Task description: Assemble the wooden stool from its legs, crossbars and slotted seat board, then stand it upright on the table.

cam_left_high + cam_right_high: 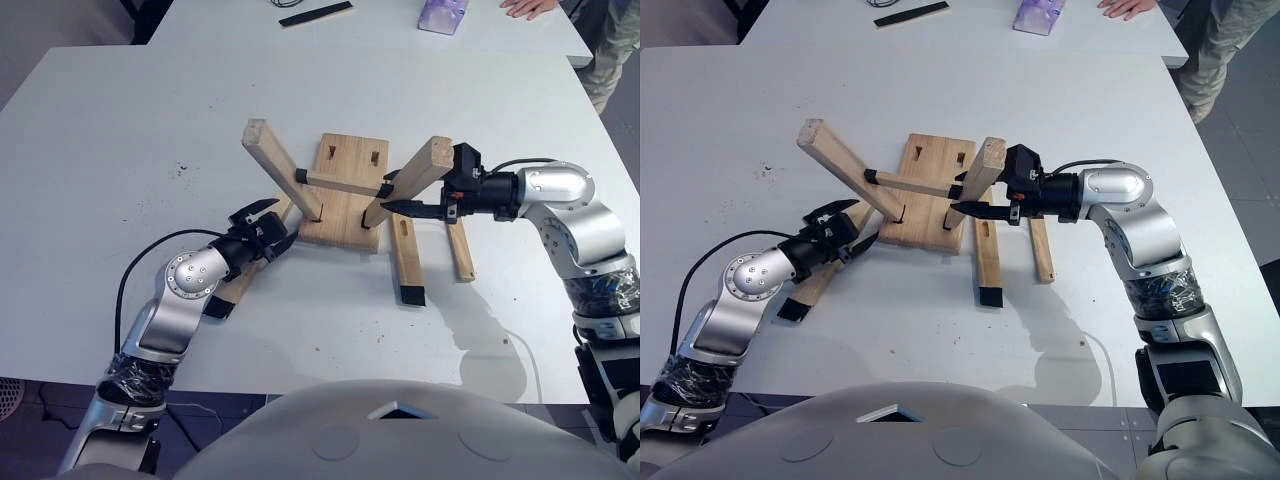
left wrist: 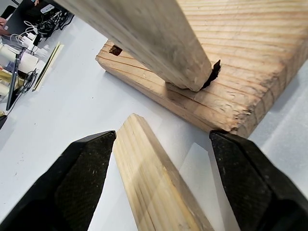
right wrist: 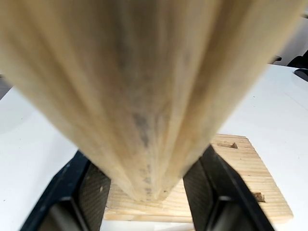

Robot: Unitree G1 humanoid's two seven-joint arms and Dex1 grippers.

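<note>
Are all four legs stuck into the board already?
No, the left leg and right leg stand in the board, but a third leg lies flat on the table.

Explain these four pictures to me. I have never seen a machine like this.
This is a humanoid robot with two arms, each ending in a two-fingered hand. The two wide pictures come from cameras in its head, looking down at a white table. The two close-ups come from cameras on its wrists.

On the table lies the seat board. A left leg and a right leg are set into it, sticking up and joined by a crossbar.

The right hand is closed on the right leg. The left hand is open, with a finger on either side of a loose leg lying flat. Another loose leg and a thinner bar lie beside the board.
</note>
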